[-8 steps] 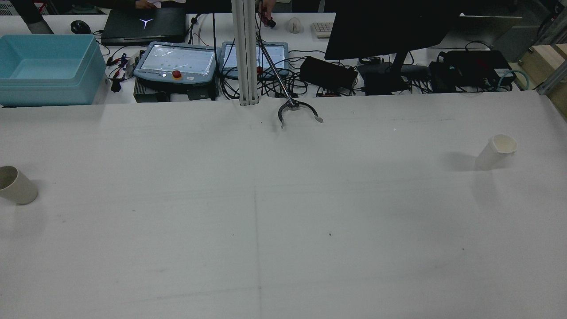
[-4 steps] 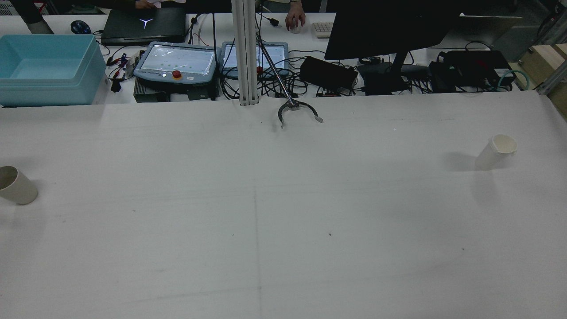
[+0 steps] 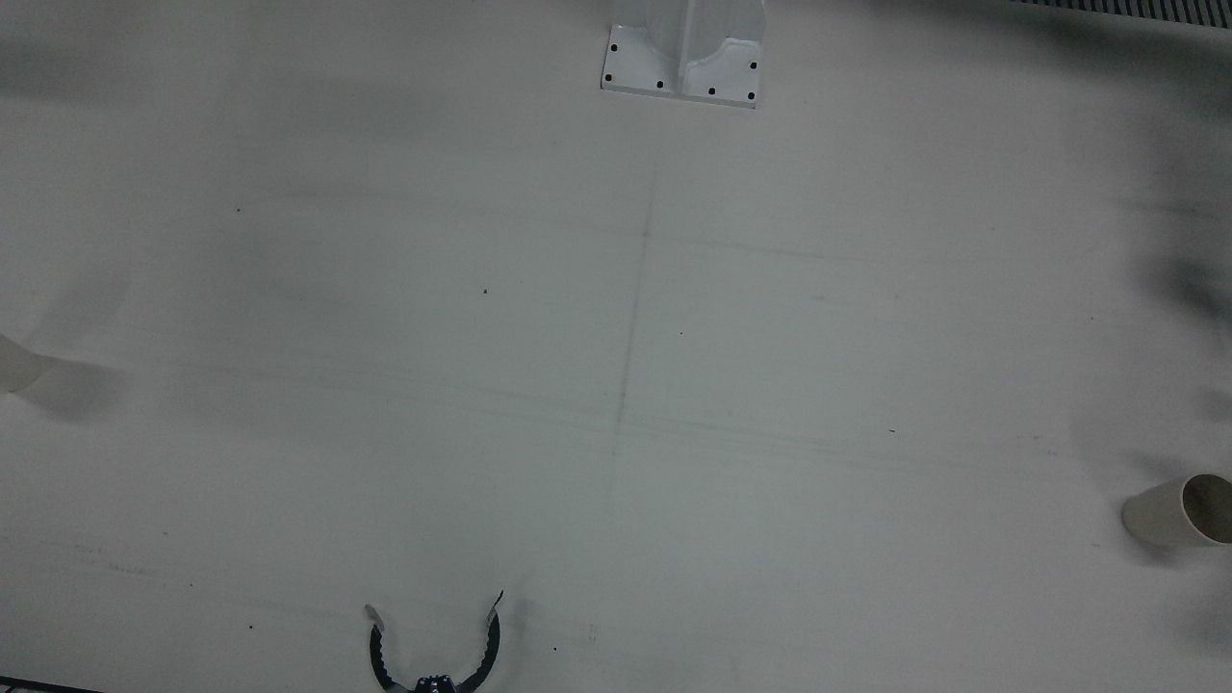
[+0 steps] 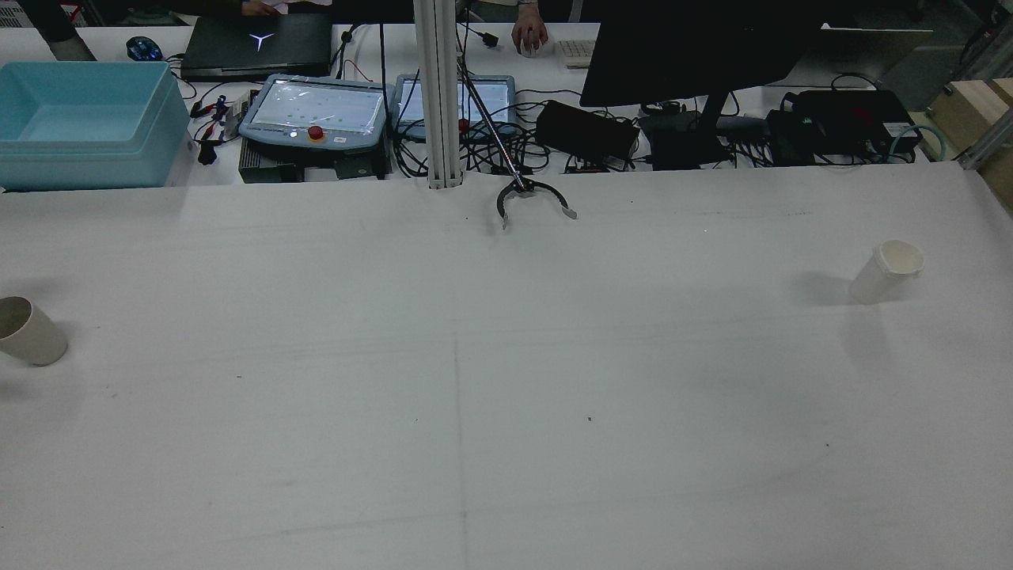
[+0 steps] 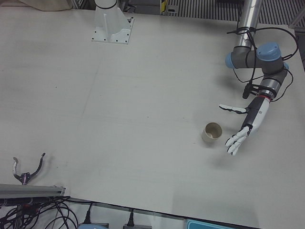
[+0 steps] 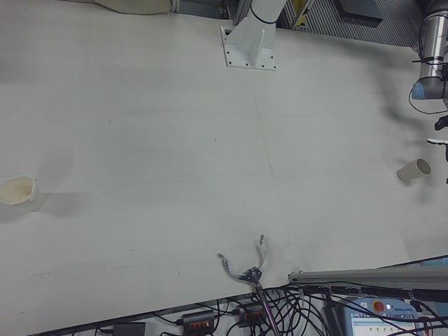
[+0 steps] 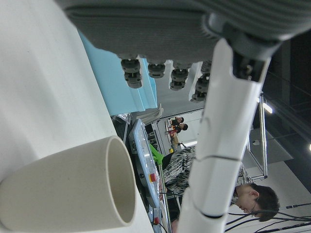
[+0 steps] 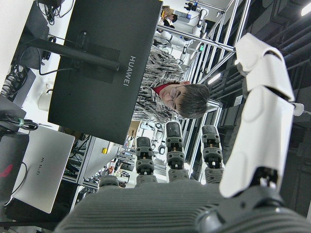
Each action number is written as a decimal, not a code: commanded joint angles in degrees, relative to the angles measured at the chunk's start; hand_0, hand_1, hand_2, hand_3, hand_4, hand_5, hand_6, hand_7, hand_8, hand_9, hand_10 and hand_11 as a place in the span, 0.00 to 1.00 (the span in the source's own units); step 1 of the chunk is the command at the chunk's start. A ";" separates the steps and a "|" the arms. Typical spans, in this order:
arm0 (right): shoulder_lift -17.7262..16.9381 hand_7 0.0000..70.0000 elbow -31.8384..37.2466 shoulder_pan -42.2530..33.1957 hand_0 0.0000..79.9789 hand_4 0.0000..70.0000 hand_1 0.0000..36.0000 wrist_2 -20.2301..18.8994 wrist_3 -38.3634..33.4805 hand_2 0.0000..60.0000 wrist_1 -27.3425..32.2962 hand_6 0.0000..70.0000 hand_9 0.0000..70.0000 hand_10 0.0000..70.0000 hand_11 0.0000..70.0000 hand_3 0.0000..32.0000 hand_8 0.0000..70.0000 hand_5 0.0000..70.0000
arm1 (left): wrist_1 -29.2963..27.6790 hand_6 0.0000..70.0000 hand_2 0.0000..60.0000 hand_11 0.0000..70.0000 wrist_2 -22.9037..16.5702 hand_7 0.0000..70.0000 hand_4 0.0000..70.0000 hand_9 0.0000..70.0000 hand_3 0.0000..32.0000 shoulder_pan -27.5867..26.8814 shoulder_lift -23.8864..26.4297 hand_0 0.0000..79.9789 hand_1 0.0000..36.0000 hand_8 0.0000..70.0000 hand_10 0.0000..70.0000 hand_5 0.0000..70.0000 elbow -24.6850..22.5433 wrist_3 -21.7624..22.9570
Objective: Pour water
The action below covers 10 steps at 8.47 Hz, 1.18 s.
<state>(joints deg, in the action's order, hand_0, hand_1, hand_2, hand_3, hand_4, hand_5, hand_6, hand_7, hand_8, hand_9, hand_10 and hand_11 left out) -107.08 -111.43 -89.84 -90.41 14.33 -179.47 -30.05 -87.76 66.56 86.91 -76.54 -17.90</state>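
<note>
A beige paper cup (image 5: 212, 133) stands upright on the white table on my left side, also visible as the beige cup (image 4: 28, 331) at the rear view's left edge. My left hand (image 5: 248, 125) hovers just beside it, open with fingers spread and not touching it. Up close, the left hand view shows the cup (image 7: 68, 194) under the fingers (image 7: 218, 145). A white cup (image 4: 886, 271) stands alone far on my right side. My right hand (image 8: 194, 194) appears only in its own view, open and holding nothing, away from both cups.
A black grabber claw (image 4: 530, 198) lies at the table's far edge by the post (image 4: 439, 95). Behind it sit a blue bin (image 4: 87, 123), teach pendants (image 4: 316, 111), cables and a monitor (image 4: 696, 47). People are beyond the table.
A person's hand at the far desk has moved onto the mouse. Both cups and the claw stay where they were.
</note>
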 commanded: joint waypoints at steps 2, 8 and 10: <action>0.03 0.32 0.07 0.28 0.66 0.29 0.59 -0.03 0.09 0.36 -0.09 0.34 0.25 0.00 0.00 0.00 0.21 0.12 | -5.62 0.16 0.00 0.13 3.10 0.06 0.38 0.01 0.00 -1.43 0.90 0.88 0.46 0.11 0.07 0.00 5.51 -0.12; -0.05 0.30 0.16 0.63 0.66 0.28 0.58 -0.03 0.52 0.35 0.00 0.33 0.24 0.00 0.00 0.00 0.21 0.12 | -7.83 0.15 0.00 0.14 13.93 0.04 0.38 0.01 0.00 -11.90 1.07 0.87 0.47 0.11 0.07 0.00 6.93 0.23; 0.03 0.29 0.42 0.81 0.66 0.27 0.57 -0.03 0.79 0.34 0.00 0.32 0.24 0.00 0.00 0.00 0.21 0.12 | -7.13 0.17 0.00 0.16 13.93 0.06 0.40 0.02 0.00 -11.90 1.95 1.00 0.62 0.12 0.08 0.00 7.10 0.23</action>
<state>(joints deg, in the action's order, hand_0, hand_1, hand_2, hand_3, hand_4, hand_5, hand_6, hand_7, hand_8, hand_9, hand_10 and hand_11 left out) -107.08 -111.28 -89.25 -90.44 14.92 -179.47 -37.80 -74.09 54.95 88.20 -69.59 -17.71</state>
